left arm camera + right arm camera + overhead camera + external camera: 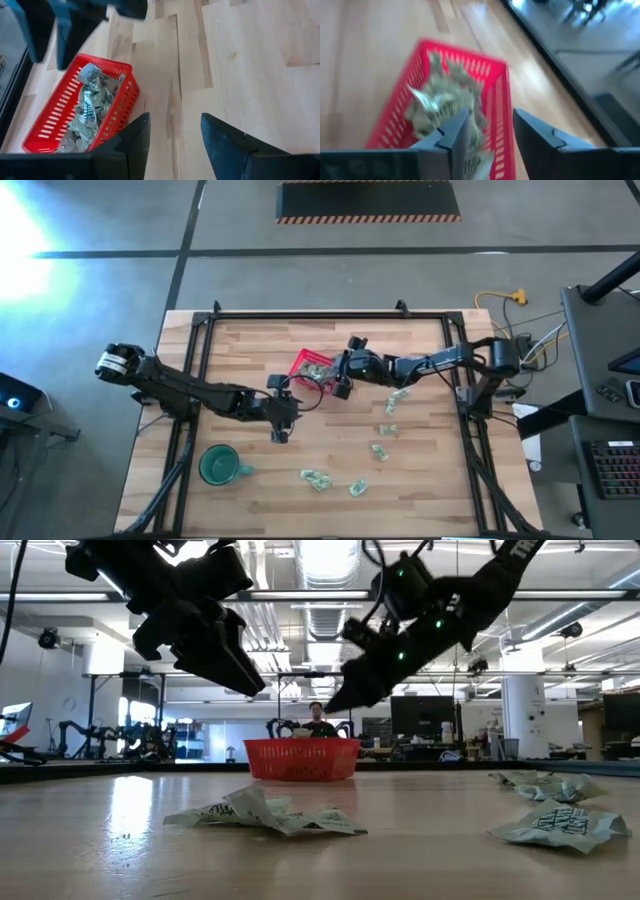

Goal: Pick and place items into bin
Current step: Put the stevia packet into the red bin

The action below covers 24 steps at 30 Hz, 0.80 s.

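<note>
Two dark robot arms meet over a red mesh basket (pixel 312 370) near the middle of a wooden tabletop (pixel 420 480). The right arm stretches in from the basket's right, its wrist bent downward so the right claw (pixel 487 131) hangs directly above the basket's open top, fingers apart and empty, with a heap of crinkled green-and-white wrapped pieces (pixel 445 102) lying inside beneath them. The left arm reaches across from the basket's left, forearm low and nearly level, and the left claw (pixel 175 135) hovers beside the basket over bare wood, its fingers apart and holding nothing.

More wrapped pieces (pixel 318 478) lie scattered on the tabletop on the front and right sides of the basket, well apart from it; in the low view two of them (pixel 265 815) sit crumpled in front of the basket. A dark-green mug (pixel 219 465) stands on the front-left side of the basket, clear of both arms. Behind the basket, in the room beyond, a person (pixel 318 720) is partly visible.
</note>
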### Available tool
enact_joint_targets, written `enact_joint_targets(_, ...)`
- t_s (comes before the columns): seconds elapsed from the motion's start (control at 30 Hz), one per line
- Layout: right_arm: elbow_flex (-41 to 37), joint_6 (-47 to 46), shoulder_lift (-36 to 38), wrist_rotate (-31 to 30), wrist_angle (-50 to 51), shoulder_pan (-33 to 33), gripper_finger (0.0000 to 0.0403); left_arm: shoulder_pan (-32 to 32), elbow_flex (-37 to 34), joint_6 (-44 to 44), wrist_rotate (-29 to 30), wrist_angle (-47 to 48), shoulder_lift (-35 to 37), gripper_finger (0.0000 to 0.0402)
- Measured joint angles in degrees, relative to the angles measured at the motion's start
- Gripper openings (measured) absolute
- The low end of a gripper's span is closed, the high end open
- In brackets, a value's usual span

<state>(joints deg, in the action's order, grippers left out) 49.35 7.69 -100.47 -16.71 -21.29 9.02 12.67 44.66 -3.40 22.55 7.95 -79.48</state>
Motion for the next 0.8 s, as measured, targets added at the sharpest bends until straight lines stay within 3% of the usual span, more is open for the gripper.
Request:
enact_joint_targets(0.23,-0.3,4.3,8.0,0.2,9.9,-4.3,0.0161,0.0,0.0,0.1,-1.6,-0.7,0.0,0.016)
enact_joint_targets(0.5,-0.8,-5.2,14.0,0.7,32.8,-8.8,0.0148,0.6,-0.1,-1.5,-24.4,-8.3,-0.9,0.016)
enact_joint_targets(0.8,-5.8,-9.0,15.3,0.7,36.5,-16.2,0.0135,4.3,-0.3,-1.3,-30.7,-16.2,-9.1,0.016)
